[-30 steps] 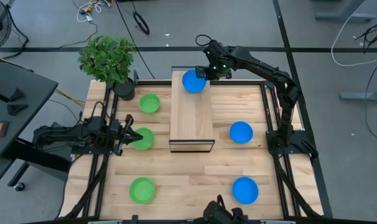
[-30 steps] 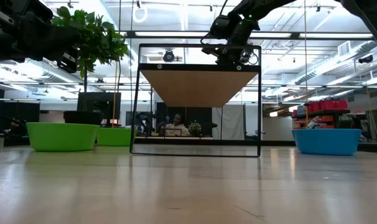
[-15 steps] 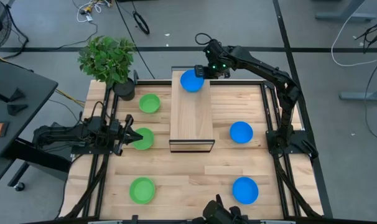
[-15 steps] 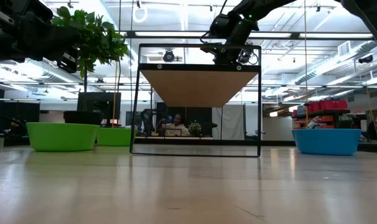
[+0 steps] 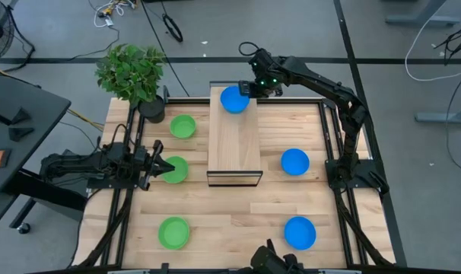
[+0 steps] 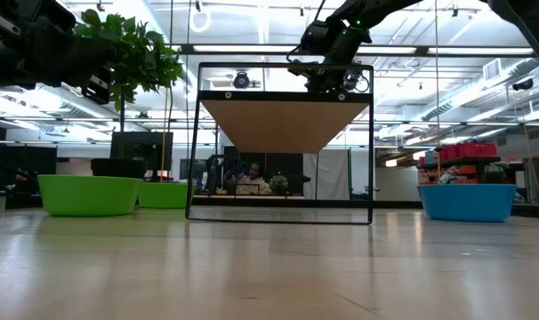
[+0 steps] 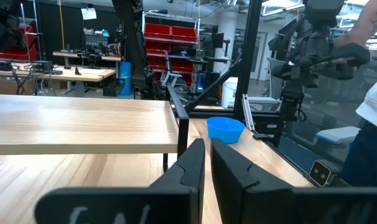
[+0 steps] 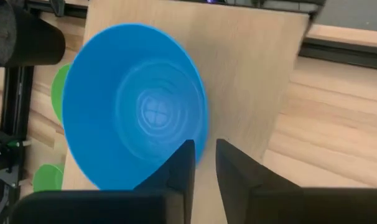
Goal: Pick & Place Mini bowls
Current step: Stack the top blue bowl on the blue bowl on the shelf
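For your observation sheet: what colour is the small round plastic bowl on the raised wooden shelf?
Bright blue bowl, clearest in the right wrist view.

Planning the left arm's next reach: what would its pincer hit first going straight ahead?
Not the green mini bowl, which sits well below the left pincer tips; beyond it stands the raised wooden shelf.

No readable text, labels, brands or numbers anywhere.
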Robot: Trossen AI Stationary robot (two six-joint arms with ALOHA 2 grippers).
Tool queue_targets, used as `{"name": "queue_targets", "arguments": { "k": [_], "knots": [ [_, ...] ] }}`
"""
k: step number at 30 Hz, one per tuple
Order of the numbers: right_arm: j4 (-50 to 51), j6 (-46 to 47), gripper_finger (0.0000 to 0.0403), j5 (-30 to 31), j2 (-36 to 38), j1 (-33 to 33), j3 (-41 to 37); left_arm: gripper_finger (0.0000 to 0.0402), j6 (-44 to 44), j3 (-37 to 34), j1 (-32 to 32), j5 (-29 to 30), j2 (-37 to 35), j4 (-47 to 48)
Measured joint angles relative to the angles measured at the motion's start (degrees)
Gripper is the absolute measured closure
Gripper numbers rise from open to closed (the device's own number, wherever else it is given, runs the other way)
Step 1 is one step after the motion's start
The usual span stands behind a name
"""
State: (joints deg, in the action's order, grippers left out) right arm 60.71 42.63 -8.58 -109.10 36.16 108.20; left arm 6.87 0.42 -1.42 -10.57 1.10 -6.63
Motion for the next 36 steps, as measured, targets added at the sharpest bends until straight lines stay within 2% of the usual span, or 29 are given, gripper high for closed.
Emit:
{"name": "queue_targets", "arguments": {
  "k": [7,15,31,36],
  "knots": [
    [3.9,-1.86,0.033,-2.71,3.75,-0.24,0.0,0.0371,0.0,-0.01,-0.01,0.0,0.0,0.0],
    [7.49,-9.1,0.033,-2.86,7.79,-2.43,0.0,0.0371,-0.01,-0.02,-0.01,0.0,0.0,0.02],
    [17.37,-20.62,0.033,-2.93,9.16,-10.36,-0.13,0.0371,0.0,0.0,-0.01,0.0,0.0,0.02],
    [15.34,-20.59,0.033,-2.75,12.72,-10.23,-5.51,0.0371,0.0,0.0,-0.01,0.0,0.0,0.0]
  ]
}}
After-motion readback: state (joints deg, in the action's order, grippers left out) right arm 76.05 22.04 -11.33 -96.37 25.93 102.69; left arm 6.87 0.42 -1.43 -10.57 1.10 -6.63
